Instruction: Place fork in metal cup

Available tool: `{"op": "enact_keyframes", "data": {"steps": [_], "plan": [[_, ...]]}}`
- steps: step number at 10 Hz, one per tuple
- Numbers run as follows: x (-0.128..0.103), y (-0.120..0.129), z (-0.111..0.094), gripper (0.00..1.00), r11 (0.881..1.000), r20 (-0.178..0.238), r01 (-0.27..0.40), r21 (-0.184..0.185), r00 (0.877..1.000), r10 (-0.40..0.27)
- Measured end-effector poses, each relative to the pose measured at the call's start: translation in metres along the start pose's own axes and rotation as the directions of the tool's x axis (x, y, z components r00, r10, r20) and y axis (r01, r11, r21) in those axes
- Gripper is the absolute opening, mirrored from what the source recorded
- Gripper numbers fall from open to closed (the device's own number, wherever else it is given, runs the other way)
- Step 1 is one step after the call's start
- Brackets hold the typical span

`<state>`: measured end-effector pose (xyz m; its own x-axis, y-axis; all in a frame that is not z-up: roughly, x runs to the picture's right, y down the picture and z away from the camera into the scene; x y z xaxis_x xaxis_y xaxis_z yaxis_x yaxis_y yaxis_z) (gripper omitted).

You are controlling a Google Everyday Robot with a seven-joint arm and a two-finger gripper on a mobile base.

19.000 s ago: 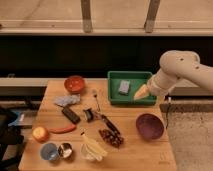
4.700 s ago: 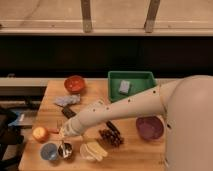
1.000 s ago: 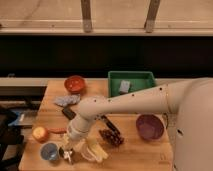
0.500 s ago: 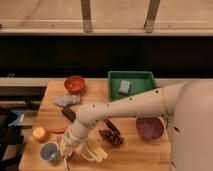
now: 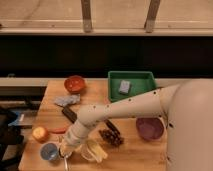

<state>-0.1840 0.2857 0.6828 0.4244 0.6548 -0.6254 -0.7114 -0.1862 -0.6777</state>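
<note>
The gripper [image 5: 66,149] is low at the front left of the surface [image 5: 127,155], right over the spot where the metal cup sits, so the cup is hidden under it. A moment ago the arm was a bit higher; now it has dipped down. A thin silver thing, likely the fork [image 5: 65,163], pokes out below the gripper. The jaws are a little open, but I cannot tell if they hold it. The blue cup [image 5: 49,151] is just to the left. I think the fork is going in.
</note>
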Motion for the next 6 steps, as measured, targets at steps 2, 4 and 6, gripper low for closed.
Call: {"op": "enact_keyframes", "data": {"steps": [2, 4, 6], "plan": [[-0.006, -0.003, -0.007, 0.21, 1.000, 0.019, 0.008, 0.019, 1.000, -0.008], [-0.011, -0.005, -0.011, 0.21, 0.999, 0.028, 0.013, 0.030, 1.000, -0.013], [-0.015, -0.005, -0.010, 0.31, 0.999, 0.028, 0.020, 0.027, 0.999, -0.020]]}}
